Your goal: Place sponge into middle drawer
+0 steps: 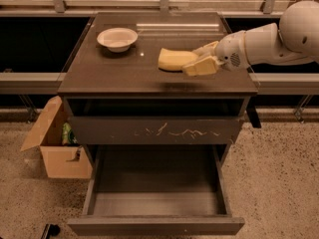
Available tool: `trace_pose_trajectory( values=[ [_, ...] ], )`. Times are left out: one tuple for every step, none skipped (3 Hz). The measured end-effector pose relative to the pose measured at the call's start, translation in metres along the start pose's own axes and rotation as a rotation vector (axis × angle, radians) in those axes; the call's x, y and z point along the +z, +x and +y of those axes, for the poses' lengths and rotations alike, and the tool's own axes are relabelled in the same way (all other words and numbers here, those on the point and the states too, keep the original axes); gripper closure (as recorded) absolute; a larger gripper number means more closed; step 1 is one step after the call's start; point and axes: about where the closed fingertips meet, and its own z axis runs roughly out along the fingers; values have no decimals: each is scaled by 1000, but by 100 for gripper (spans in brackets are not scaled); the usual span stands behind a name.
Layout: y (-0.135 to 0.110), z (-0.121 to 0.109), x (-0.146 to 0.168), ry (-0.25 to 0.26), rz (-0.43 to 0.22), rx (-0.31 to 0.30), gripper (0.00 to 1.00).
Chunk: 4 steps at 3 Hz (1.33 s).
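The pale yellow sponge (174, 59) is held in the air above the dark cabinet top (99, 73), its shadow on the wood below. My gripper (202, 61) comes in from the right on a white arm (269, 41) and is shut on the sponge's right end. The middle drawer (155, 203) is pulled far out at the bottom of the cabinet, with a plain front panel and a bare grey floor. Above it, the drawer with pale scratches (154, 130) stands slightly out.
A white bowl (117, 38) sits at the back left of the cabinet top. An open cardboard box (56, 143) stands on the speckled floor left of the cabinet. A railing and glass panels run behind.
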Motion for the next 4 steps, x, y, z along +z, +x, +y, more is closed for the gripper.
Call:
trace_pose_trajectory(
  values=[
    [12,16,-7,-22,16,-12,100],
    [21,42,-24,-30,25,-41,100],
    [36,73,-42,-25,57,-89,100],
    [66,98,-52,-16,89,-91,100]
  ],
)
